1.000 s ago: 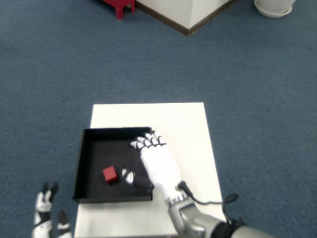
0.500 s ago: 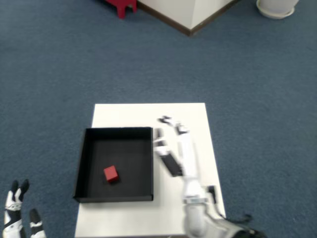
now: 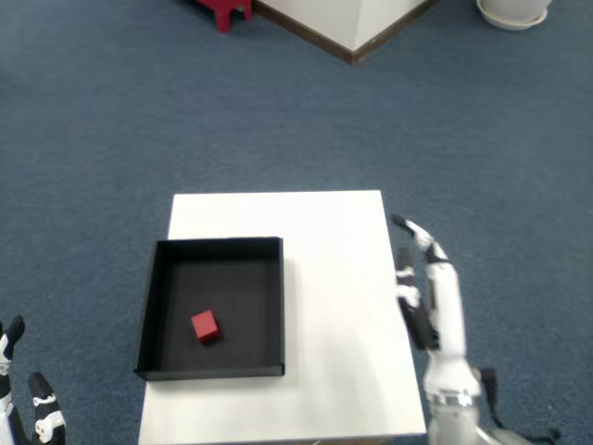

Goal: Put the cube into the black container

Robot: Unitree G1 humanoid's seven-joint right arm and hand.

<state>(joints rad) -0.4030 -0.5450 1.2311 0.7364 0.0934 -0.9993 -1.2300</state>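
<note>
On a white surface (image 3: 329,278) over blue carpet, red cube (image 3: 205,325) inside black container (image 3: 148,306), left of empty, open right hand (image 3: 428,287); risk: stray sweep nudging container.

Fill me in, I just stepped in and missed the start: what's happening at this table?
A humanoid robot is putting a cube into a container, and that looks done. The red cube lies on the floor of the black container, which sits on the left part of the white table. The right hand is open, holds nothing, and is at the table's right edge, well clear of the container.
</note>
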